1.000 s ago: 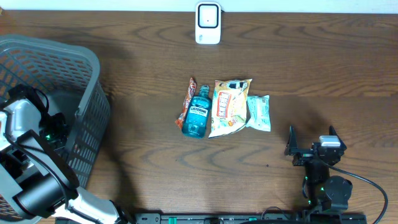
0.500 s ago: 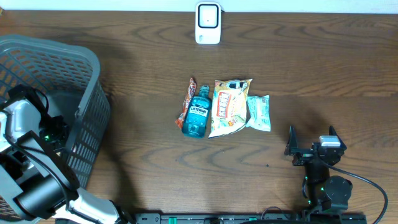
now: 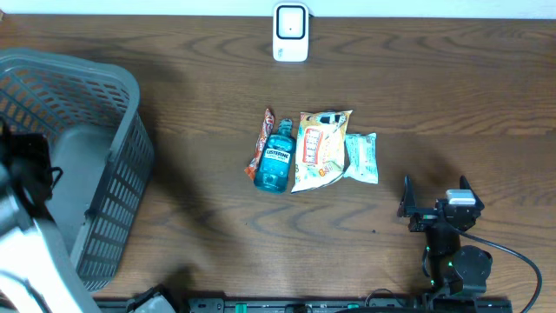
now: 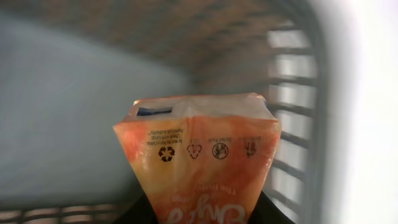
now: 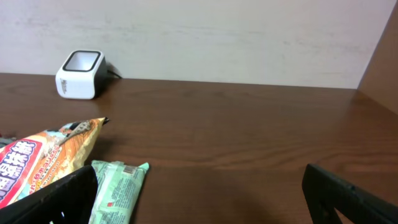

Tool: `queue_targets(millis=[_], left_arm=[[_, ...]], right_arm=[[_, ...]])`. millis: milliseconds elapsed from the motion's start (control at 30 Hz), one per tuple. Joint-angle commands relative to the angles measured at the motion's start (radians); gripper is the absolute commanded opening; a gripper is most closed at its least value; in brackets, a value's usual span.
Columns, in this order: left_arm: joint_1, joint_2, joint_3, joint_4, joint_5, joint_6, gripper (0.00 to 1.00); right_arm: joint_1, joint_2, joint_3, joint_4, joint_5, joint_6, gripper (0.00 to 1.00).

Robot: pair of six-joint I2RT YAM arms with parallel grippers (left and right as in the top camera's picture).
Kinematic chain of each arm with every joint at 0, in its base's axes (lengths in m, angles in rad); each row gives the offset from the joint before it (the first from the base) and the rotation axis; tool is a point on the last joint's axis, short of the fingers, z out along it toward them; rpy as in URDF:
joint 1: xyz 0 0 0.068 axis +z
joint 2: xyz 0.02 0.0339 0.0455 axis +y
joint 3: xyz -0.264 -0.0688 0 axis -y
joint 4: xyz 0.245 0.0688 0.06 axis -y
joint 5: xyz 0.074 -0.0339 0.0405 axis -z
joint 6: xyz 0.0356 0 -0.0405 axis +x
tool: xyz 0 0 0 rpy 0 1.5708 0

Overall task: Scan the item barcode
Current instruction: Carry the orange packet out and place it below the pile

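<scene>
The left claw [image 4: 205, 214] is pinching an orange pouch [image 4: 199, 162] by its lower end, in the middle of the left wrist view. The pouch is held in the air, its sealed edge on top and its recycling marks facing the camera. Behind it the basket [image 4: 292, 93] wall is filling the frame, blurred. In the overhead view the basket [image 3: 130, 122] is sitting at the left edge, with the left arm [image 3: 26, 169] showing blurred over it. The right claw [image 3: 434, 198] is resting spread wide in the lower right, gripping nothing. The scanner [image 3: 290, 32] is standing at top centre. In mid-frame a red packet [image 3: 261, 143], a bottle [image 3: 274, 161], a snack bag [image 3: 320, 148] and a green pack [image 3: 361, 156] are lying side by side on the surface [image 3: 434, 96].
</scene>
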Motion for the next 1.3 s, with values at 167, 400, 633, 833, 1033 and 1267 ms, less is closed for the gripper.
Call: queue_targets(millis=[167, 400, 633, 833, 1033, 1267], left_arm=[[-0.286, -0.236, 0.006, 0.032, 0.154, 0.104, 0.29], [-0.723, -0.205, -0.061, -0.039, 0.154, 0.298, 0.29], [-1.121, -0.039, -0.188, -0.03, 0.082, 0.345, 0.29], [-1.339, 0.201, -0.217, 0.052, 0.014, 0.344, 0.29], [-1.477, 0.444, -0.217, 0.174, 0.016, 0.304, 0.29], [-1.558, 0.64, -0.217, 0.283, 0.016, 0.261, 0.29]], right_arm=[[0.004, -0.005, -0.001, -0.003, 0.001, -0.005, 0.99], [0.004, -0.005, -0.001, -0.003, 0.001, -0.005, 0.99], [0.004, -0.005, -0.001, -0.003, 0.001, -0.005, 0.99], [0.004, -0.005, -0.001, -0.003, 0.001, -0.005, 0.99], [0.004, -0.005, -0.001, -0.003, 0.001, -0.005, 0.99], [0.004, -0.005, -0.001, -0.003, 0.001, -0.005, 0.99]])
